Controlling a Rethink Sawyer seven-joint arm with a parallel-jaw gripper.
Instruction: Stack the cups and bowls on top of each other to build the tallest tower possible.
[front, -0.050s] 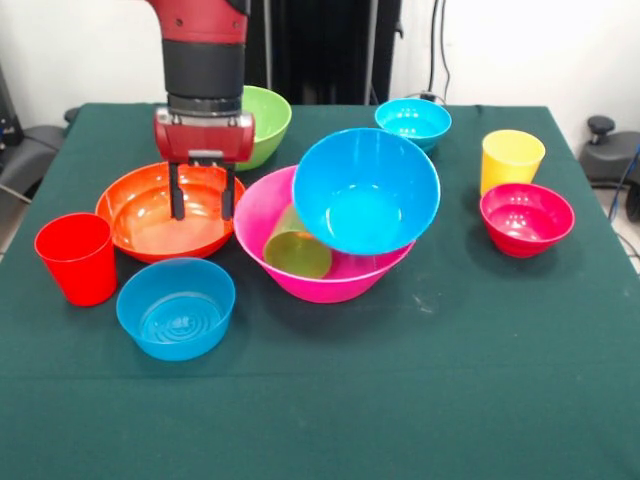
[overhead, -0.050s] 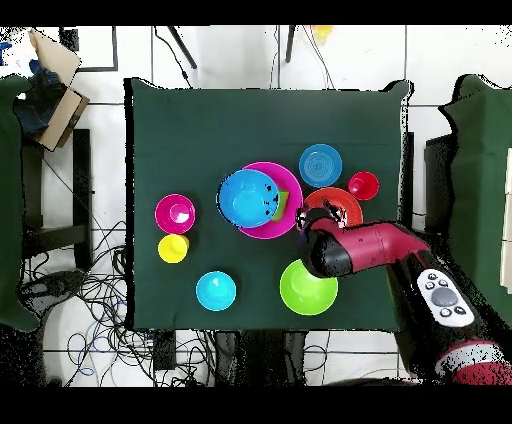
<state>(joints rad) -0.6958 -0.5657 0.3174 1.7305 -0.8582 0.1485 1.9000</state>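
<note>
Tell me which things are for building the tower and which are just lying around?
For the tower: pink bowl, big blue bowl, orange bowl, lime bowl, small blue bowl, cyan bowl, magenta bowl, red cup, yellow cup, and green cup.
Just lying about: floor cables, cardboard box.

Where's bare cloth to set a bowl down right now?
Free: the wide strip along the table edge in front of the pink bowl, and the patch between it and the magenta bowl. Crowded: around the orange bowl, red cup, small blue bowl and gripper.
</note>
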